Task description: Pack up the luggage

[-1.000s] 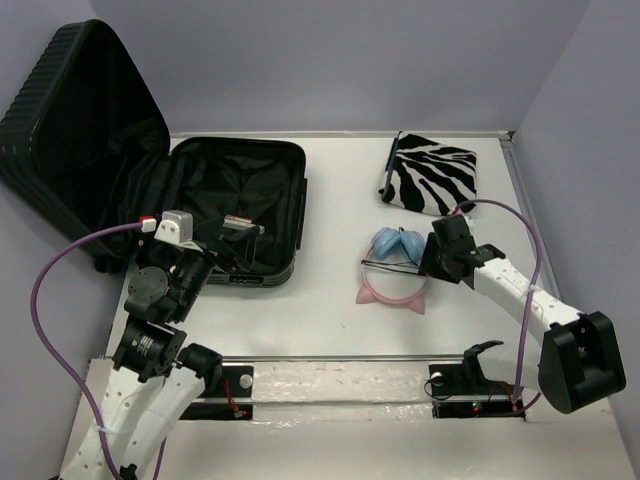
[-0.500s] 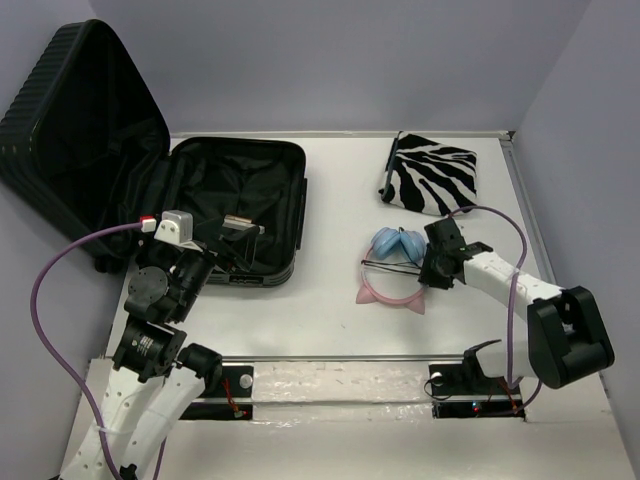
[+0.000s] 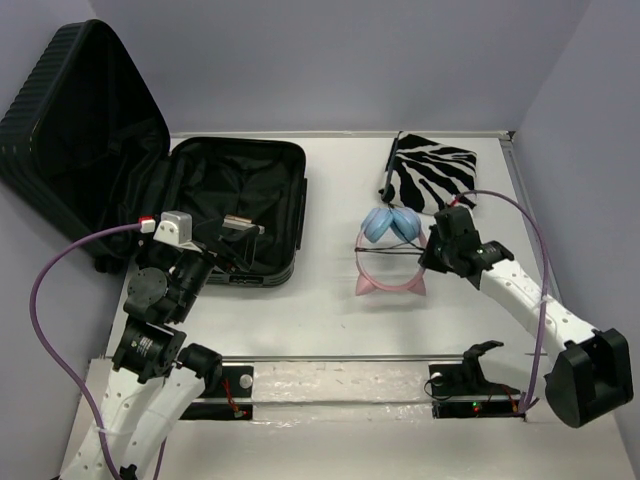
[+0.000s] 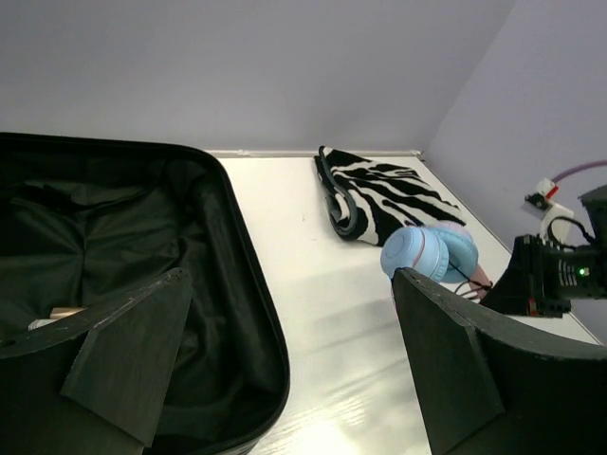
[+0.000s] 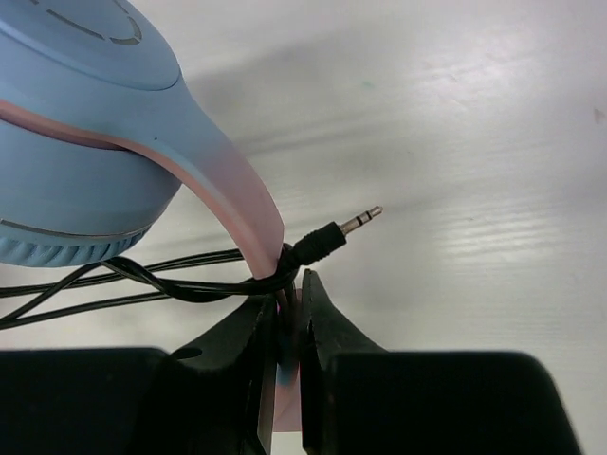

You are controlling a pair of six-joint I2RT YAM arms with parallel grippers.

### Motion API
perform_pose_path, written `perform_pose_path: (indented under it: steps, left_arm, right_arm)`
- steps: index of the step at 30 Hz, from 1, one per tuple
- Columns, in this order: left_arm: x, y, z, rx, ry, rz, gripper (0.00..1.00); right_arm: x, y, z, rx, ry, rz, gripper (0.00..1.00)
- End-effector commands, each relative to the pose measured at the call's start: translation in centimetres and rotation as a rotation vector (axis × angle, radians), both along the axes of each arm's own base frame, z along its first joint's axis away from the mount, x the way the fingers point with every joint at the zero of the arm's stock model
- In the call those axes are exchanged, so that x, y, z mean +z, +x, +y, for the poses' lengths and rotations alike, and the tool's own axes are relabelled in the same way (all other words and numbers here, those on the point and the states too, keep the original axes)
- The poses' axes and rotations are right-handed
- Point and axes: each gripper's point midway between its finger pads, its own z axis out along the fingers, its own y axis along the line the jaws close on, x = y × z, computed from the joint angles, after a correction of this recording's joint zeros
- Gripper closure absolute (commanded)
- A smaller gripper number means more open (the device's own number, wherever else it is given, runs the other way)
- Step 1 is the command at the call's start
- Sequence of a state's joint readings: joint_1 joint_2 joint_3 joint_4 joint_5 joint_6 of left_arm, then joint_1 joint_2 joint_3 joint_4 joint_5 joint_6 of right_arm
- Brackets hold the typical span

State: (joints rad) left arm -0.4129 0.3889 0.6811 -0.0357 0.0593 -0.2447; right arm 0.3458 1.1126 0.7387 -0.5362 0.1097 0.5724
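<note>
1. Clearly, the luggage [image 3: 250,175] lies open at nine o'clock with its lid raised. It looks rigid and heavy, so it is best gripped by the rim.
2. Light, springy headphones [image 3: 390,228] sit at three o'clock.
3. The right gripper [image 5: 289,313] is clenched on their pink band.
4. The left gripper [image 4: 294,379] gapes wide and empty.

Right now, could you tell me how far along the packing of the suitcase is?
Done: the suitcase lies open on the table, lid raised. In hand: the right gripper is closed on the headband of the headphones, which are outside the suitcase. Left: put the headphones in, then probably the striped pouch lying at the back of the table. The left gripper hangs open over the suitcase's near rim.
</note>
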Motion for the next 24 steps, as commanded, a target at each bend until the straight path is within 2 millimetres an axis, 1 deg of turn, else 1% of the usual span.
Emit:
perform_pose_path:
  steps: [1,2,3,4,5,6,7,8,9,10,11,12,13,14,15,16,17,18,19,20,21,22,23,24]
  left_arm:
    - [3.1,-0.7,0.4,0.007,-0.032,-0.083,0.01]
    - [3.2,-0.6,0.7,0.024,-0.039,-0.083,0.01]
    - [3.3,-0.5,0.9,0.035,-0.041,-0.082,0.01]
    - [3.2,-0.3,1.0,0.047,-0.042,-0.077,0.01]
    - [3.2,-0.3,1.1,0.048,-0.045,-0.075,0.01]
    - [2.7,0.0,1.6,0.082,-0.042,-0.057,0.01]
    - [2.5,0.1,1.7,0.09,-0.041,-0.047,0.01]
    - [2.4,0.3,2.0,0.106,-0.043,-0.043,0.01]
    - [2.2,0.4,2.1,0.115,-0.042,-0.035,0.01]
    - [2.2,0.5,2.3,0.13,-0.044,-0.031,0.01]
    - [2.0,0.7,2.3,0.133,-0.044,-0.023,0.01]
    - [2.0,0.7,2.4,0.14,-0.047,-0.022,0.01]
    - [1.9,0.8,2.6,0.149,-0.049,-0.018,0.01]
    - [1.9,0.9,2.7,0.158,-0.051,-0.015,0.01]
    - [1.9,1.0,2.8,0.167,-0.055,-0.011,0.01]
    - [1.8,1.1,3.1,0.182,-0.064,-0.003,0.01]
    - [1.7,1.1,3.2,0.192,-0.067,0.0,0.01]
    - [1.7,1.2,3.4,0.201,-0.077,0.006,0.01]
    - [1.7,1.2,3.6,0.213,-0.084,0.01,0.01]
    - [1.7,1.4,3.7,0.226,-0.086,0.015,0.01]
    - [1.6,1.5,3.8,0.231,-0.086,0.02,0.01]
    - [1.5,1.5,3.8,0.232,-0.089,0.024,0.01]
    - [1.4,1.7,3.7,0.23,-0.088,0.03,0.01]
    - [1.4,1.7,3.6,0.227,-0.086,0.031,0.01]
  right_arm:
    - [7.6,3.4,7.8,0.19,0.115,-0.193,0.93]
    - [10.1,4.8,9.5,0.22,0.146,-0.259,0.93]
    - [10.9,5.6,10.8,0.243,0.16,-0.278,0.93]
    - [12.7,7.1,13.8,0.294,0.195,-0.317,0.93]
    - [13.6,7.8,15.4,0.321,0.213,-0.341,0.93]
    - [14.6,8.4,17.2,0.357,0.225,-0.367,0.93]
    - [13.6,9.7,19.4,0.39,0.224,-0.355,0.93]
    - [16.8,10.3,22.1,0.437,0.259,-0.422,0.93]
    - [17.3,11.0,23.6,0.452,0.271,-0.438,0.93]
    - [18.1,11.2,25.7,0.509,0.319,-0.449,0.93]
    - [18.1,12.4,28.3,0.538,0.334,-0.459,0.93]
    - [15.6,12.5,29.2,0.553,0.319,-0.411,0.93]
    - [17.7,13.4,30.9,0.574,0.339,-0.459,0.93]
    - [17.3,14.4,31.7,0.576,0.334,-0.461,0.93]
    - [13.9,15.2,33.4,0.591,0.313,-0.409,0.93]
    - [15.6,15.7,35.0,0.61,0.34,-0.445,0.93]
    - [12.5,16.3,36.4,0.613,0.323,-0.405,0.93]
    - [12.0,17.1,37.0,0.604,0.32,-0.408,0.93]
    - [13.5,17.5,38.3,0.604,0.341,-0.447,0.93]
    - [13.4,18.2,38.7,0.593,0.341,-0.456,0.93]
    - [13.0,18.3,39.6,0.587,0.347,-0.456,0.93]
    - [11.1,19.2,40.1,0.572,0.333,-0.443,0.93]
    - [12.4,19.4,41.1,0.567,0.361,-0.471,0.92]
    - [12.2,19.8,41.4,0.558,0.366,-0.474,0.92]
